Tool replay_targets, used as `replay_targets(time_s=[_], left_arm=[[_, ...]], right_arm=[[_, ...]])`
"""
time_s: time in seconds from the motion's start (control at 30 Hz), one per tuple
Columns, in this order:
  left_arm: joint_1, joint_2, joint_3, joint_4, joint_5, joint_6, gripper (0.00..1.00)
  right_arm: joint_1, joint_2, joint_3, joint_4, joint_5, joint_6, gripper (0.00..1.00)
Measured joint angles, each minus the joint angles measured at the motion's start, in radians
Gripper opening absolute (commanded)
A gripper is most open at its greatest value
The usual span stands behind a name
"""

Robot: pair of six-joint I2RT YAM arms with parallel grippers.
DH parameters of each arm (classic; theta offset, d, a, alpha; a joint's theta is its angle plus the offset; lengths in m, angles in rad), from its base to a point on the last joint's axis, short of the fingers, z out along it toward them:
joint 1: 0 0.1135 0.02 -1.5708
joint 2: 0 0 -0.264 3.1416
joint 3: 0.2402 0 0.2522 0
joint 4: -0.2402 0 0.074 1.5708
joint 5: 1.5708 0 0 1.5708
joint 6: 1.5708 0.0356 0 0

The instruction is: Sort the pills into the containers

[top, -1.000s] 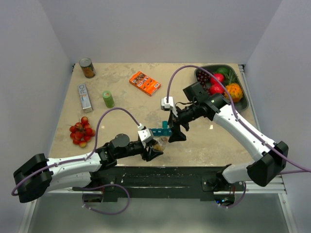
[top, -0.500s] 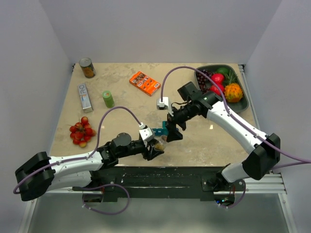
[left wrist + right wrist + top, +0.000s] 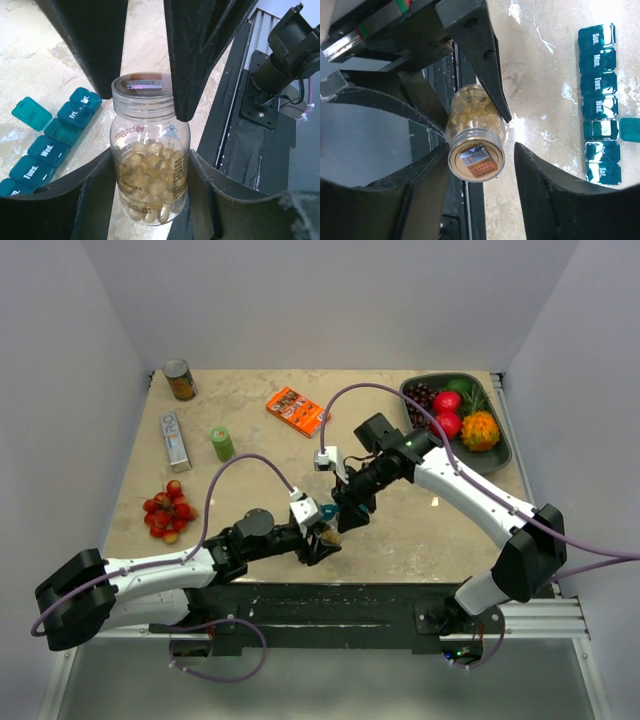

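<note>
A clear bottle (image 3: 150,165) full of yellow pills (image 3: 150,180) is held in the air near the table's front edge, and my left gripper (image 3: 150,172) is shut on its body. In the top view the bottle (image 3: 328,531) sits between the left gripper (image 3: 322,541) and the right gripper (image 3: 344,515). My right gripper (image 3: 480,150) straddles the bottle's lid (image 3: 476,161). One finger (image 3: 432,172) touches the lid and a narrow gap shows at the other. The teal containers (image 3: 599,90) lie beside the bottle, one compartment (image 3: 600,129) with its lid flipped open, also seen as the containers (image 3: 47,150).
At the left lie cherry tomatoes (image 3: 168,512), a grey-white box (image 3: 176,438), a green cylinder (image 3: 222,444) and a can (image 3: 180,380). An orange box (image 3: 298,411) lies mid-back. A dark fruit bowl (image 3: 500,455) fills the back right. The black rail (image 3: 330,595) borders the front edge.
My right arm has moved left and down onto the bottle, and its jaws have narrowed around the lid. The left gripper and bottle have barely shifted.
</note>
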Motion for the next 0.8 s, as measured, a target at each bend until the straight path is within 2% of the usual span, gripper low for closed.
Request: replay_targets(time_s=[0.03, 0.07, 0.1, 0.17, 0.27, 0.4, 0.67, 0.73, 0.8], left_arm=[[0.002, 0.001, 0.000, -0.001, -0.001, 0.000, 0.00], [0.003, 0.001, 0.000, -0.003, -0.005, 0.000, 0.00], [0.004, 0.001, 0.000, -0.008, -0.003, 0.000, 0.00], [0.004, 0.001, 0.000, -0.010, -0.003, 0.003, 0.00], [0.005, 0.001, 0.000, -0.017, 0.004, 0.010, 0.00], [0.021, 0.001, 0.000, -0.021, 0.064, 0.019, 0.00], [0.059, -0.008, 0.002, 0.030, 0.298, 0.025, 0.00], [0.064, -0.007, 0.002, 0.045, 0.348, 0.020, 0.00], [0.070, 0.001, 0.002, 0.051, 0.378, 0.016, 0.00]], right_arm=[[0.002, 0.002, 0.000, -0.002, -0.002, -0.001, 0.37], [0.003, 0.004, 0.000, -0.006, -0.007, -0.003, 0.26], [0.005, 0.005, 0.000, -0.007, -0.009, -0.007, 0.19], [0.005, 0.010, 0.002, -0.016, -0.014, -0.011, 0.10], [0.008, 0.019, 0.006, -0.028, -0.021, -0.042, 0.03], [0.029, 0.017, 0.013, -0.065, -0.027, -0.142, 0.01], [0.082, -0.095, 0.003, -0.145, -0.046, -0.517, 0.02], [0.097, -0.114, 0.003, -0.163, -0.046, -0.576, 0.09], [0.108, -0.115, 0.001, -0.172, -0.045, -0.604, 0.23]])
